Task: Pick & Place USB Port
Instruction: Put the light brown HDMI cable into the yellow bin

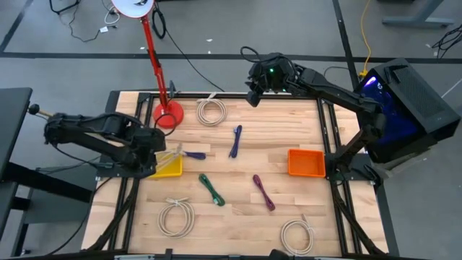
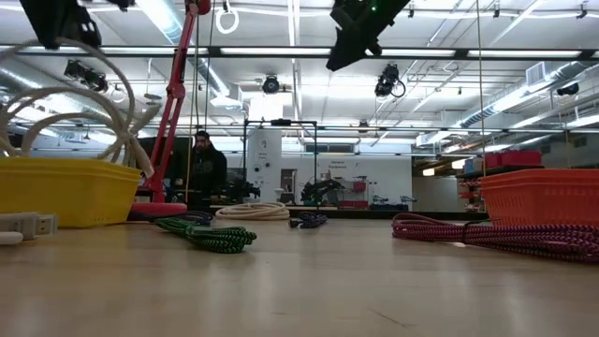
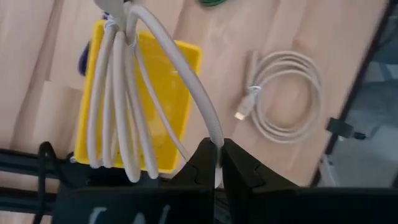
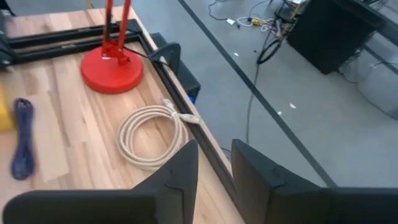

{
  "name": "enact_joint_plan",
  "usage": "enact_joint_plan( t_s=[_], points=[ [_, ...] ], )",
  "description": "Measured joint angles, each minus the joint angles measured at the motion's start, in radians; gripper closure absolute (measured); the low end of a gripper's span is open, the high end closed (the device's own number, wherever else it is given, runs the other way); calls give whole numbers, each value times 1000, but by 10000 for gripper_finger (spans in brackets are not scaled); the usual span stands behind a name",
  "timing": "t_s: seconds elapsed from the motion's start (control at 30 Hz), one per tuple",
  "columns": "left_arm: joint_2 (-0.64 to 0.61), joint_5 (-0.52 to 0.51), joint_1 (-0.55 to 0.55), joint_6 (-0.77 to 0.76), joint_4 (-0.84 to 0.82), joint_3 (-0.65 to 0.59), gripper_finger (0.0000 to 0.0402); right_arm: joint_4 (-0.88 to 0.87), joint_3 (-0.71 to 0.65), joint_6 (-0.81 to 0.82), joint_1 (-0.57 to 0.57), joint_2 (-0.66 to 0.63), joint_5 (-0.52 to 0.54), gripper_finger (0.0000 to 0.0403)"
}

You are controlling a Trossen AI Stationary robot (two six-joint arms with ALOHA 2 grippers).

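Observation:
A white USB cable (image 3: 124, 93), tied into a bundle of loops, hangs over the yellow bin (image 3: 183, 56) at the table's left side, with my left gripper (image 3: 216, 168) shut on it. In the low view its loops (image 2: 65, 103) rise above the bin's rim (image 2: 65, 168). In the high view my left gripper (image 1: 159, 148) stands just above the bin (image 1: 170, 170). My right gripper (image 4: 214, 168) hovers open and holding nothing high over the table's far edge (image 1: 253, 90), to the right of a white coil (image 4: 152, 134). My left gripper pinches one strand of the white cable (image 3: 213, 132) between its two fingers, coming from above and pointing steeply down. The rest of the bundle hangs slack below the fingers into the yellow bin. I cannot tell whether it touches the bin's floor.
On the table lie a white coil (image 3: 283, 93), another white coil at the near right (image 1: 297, 235), and blue (image 1: 236, 141), green (image 1: 211, 189) and maroon (image 1: 263, 192) cables. An orange bin (image 1: 306, 162) stands right. A red lamp base (image 1: 167, 114) stands at the far left.

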Motion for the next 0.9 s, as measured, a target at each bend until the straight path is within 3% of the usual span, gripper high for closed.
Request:
enact_joint_plan(
  t_s=[0.37,0.73,0.9],
  points=[
    [-48,111,148,138,108,-197,391,6,0,1,0,0,-11,305],
    [-59,66,286,232,23,-215,390,12,0,4,0,0,-10,305],
    [-60,76,314,218,-7,-215,341,19,0,4,0,-1,-10,305]
  ],
)
